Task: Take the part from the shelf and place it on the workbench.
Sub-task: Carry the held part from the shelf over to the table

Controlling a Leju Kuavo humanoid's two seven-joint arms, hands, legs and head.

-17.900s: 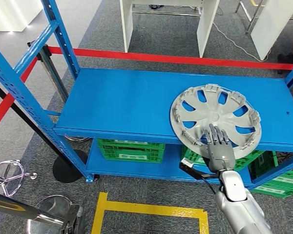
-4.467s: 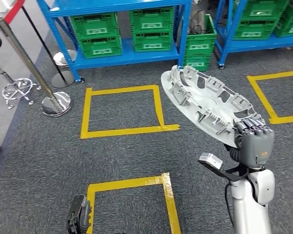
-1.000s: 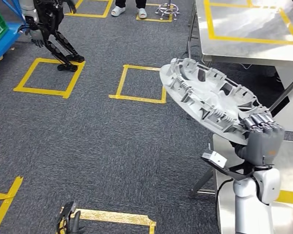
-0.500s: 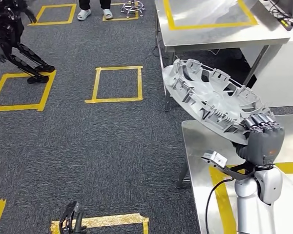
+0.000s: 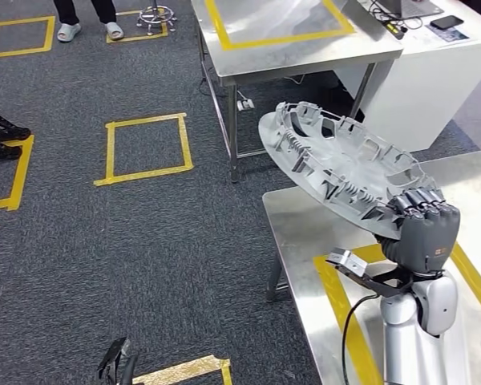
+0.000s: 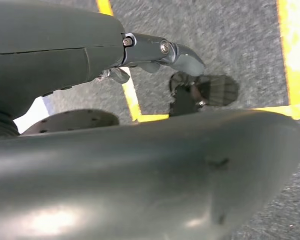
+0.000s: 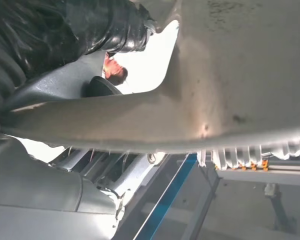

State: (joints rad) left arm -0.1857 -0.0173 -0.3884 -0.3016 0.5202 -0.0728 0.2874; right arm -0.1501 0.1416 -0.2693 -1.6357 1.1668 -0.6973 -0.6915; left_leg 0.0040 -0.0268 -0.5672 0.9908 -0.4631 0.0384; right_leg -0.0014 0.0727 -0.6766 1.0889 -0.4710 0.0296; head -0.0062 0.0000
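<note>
Right hand (image 5: 424,233) grips the part (image 5: 341,164) by its near rim, ribbed back up and tilted, held above the near steel desk (image 5: 298,228) corner for set-down inside the yellow tape; left hand (image 5: 115,367) hangs low, can't tell its state.

Matt plastic part over brushed metal and rough carpet

The part (image 5: 347,172) looks like matt grey moulded plastic, its upturned side ribbed and uneven. The right hand (image 5: 424,228) gripping its rim has dark, dull fingers and a smooth grey shell, above a glossy silver-white forearm. The bench (image 5: 298,241) beneath is bare sheet metal with a soft, brushed sheen, marked with smooth yellow tape (image 5: 332,293). The floor (image 5: 135,241) is coarse dark-grey carpet, speckled and rough. The left hand (image 6: 152,50) shows smooth, faintly shiny grey casing.
</note>
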